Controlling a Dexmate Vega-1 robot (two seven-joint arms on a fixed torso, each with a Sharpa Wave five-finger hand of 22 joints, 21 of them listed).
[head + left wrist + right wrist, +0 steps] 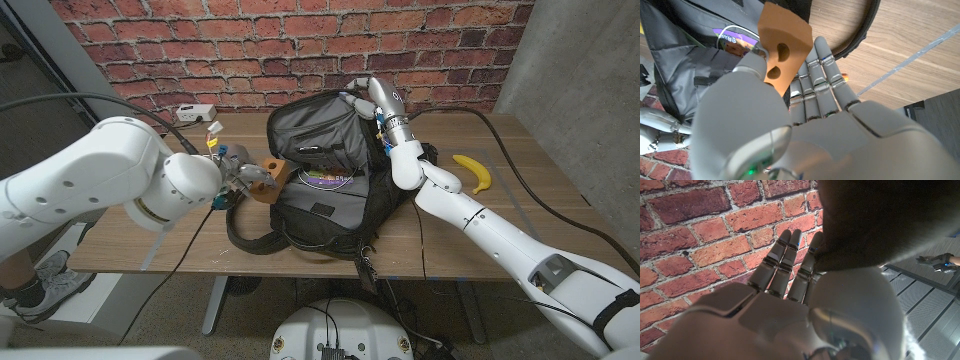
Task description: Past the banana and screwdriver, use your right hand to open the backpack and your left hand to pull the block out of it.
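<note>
Head view: left hand (240,176) pinches the block (270,180) just outside the backpack (330,180); right hand (368,100) grips the flap. A loose pinch could drop it.

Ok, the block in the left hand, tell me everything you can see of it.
The block is orange-brown, looks like wood, with flat faces, angled edges and two dark rounded holes in one side, plain in the left wrist view. The left hand holds it off the table, thumb on one side and fingers on the other. It is outside the backpack, just beside the open bag's left edge. Its far side is hidden.
</note>
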